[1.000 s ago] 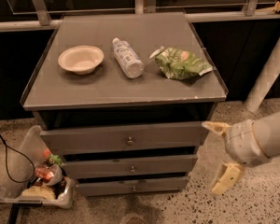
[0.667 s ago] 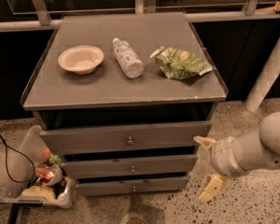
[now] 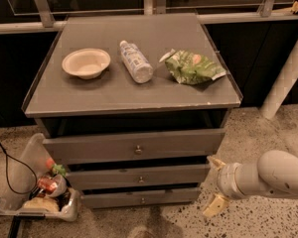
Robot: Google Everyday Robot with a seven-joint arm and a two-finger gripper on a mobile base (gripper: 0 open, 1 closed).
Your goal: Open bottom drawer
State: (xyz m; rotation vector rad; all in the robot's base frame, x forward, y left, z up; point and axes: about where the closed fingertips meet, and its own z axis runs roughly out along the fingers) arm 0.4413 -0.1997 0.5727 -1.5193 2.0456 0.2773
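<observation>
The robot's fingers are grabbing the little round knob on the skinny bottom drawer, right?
Not quite. The camera view shows the open cream gripper off to the right of the slim grey wooden bottom drawer, and its fingers are well away from the small round metal knob.

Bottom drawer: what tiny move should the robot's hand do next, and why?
Probably slide the gripper left and a little lower toward the knob: the bottom drawer looks shut, and the open gripper sits right of it, touching nothing.

Tool (image 3: 215, 184) low right, jaws apart
</observation>
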